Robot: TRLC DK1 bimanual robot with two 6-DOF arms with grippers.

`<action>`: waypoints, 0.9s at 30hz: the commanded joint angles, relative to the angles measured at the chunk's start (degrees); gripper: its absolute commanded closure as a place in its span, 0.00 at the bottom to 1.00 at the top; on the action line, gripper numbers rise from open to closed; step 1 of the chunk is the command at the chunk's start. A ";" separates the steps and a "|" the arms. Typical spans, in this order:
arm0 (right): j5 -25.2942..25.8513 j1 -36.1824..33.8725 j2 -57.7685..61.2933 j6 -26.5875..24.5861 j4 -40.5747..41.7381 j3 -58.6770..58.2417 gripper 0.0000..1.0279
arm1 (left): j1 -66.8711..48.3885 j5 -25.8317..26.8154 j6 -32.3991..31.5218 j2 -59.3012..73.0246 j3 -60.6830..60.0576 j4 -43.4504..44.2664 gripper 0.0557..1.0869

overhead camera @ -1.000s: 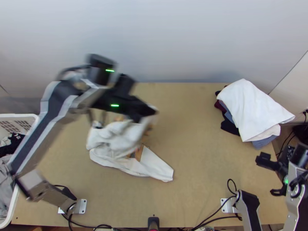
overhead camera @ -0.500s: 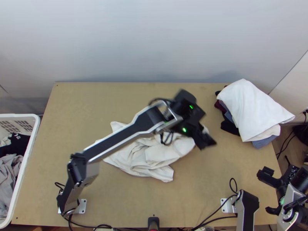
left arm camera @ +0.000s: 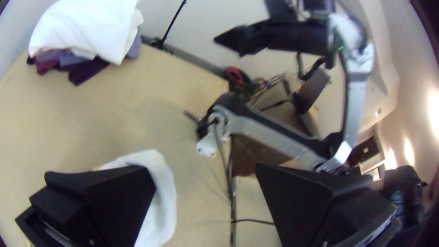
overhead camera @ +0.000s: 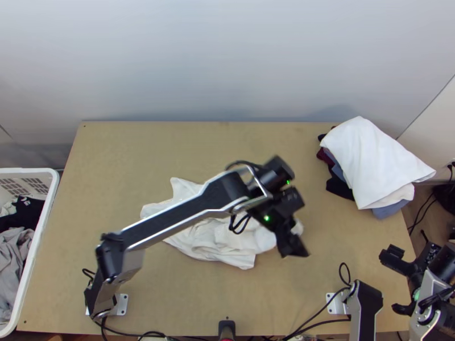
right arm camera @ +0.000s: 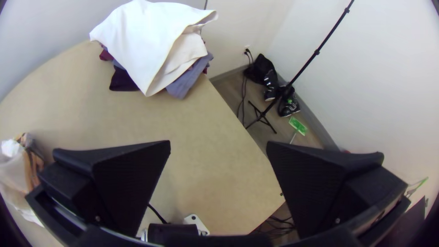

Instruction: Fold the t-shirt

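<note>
Spanning the table (overhead camera: 102, 153) from its near left corner, the left arm (overhead camera: 187, 213) lies over the t-shirt (overhead camera: 216, 253) and covers part of it from above; the shirt is white, bunched and creased, left of the table's middle and nearer the near edge than the far one. Around it, a pile of clothes (overhead camera: 375, 162) sits at the far right corner, white cloth on top and dark red, black and blue-grey layers under it; a white basket (overhead camera: 50, 190) stands along the left edge with black clothes (overhead camera: 27, 211) and grey clothes (overhead camera: 16, 256) inside; black cables (overhead camera: 324, 310) run along the near edge. On the floor past the right edge, the right wrist view shows a black stand (right arm camera: 297, 75) and shoes (right arm camera: 289, 106).

The left gripper (overhead camera: 293, 241) is just beside the shirt's right-hand end; in the left wrist view its fingers (left arm camera: 121, 196) are spread wide, gripping nothing, with white cloth behind one of them; I cannot tell whether they touch it. The right gripper (overhead camera: 398, 281) is by the near part of the right edge, well apart from the shirt; its fingers (right arm camera: 132, 178) are wide apart too, with nothing held.
</note>
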 commanded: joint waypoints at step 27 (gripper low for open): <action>-13.78 31.84 17.10 2.43 3.60 4.31 0.05 | 29.70 -28.35 8.73 -19.51 -25.87 -10.25 0.04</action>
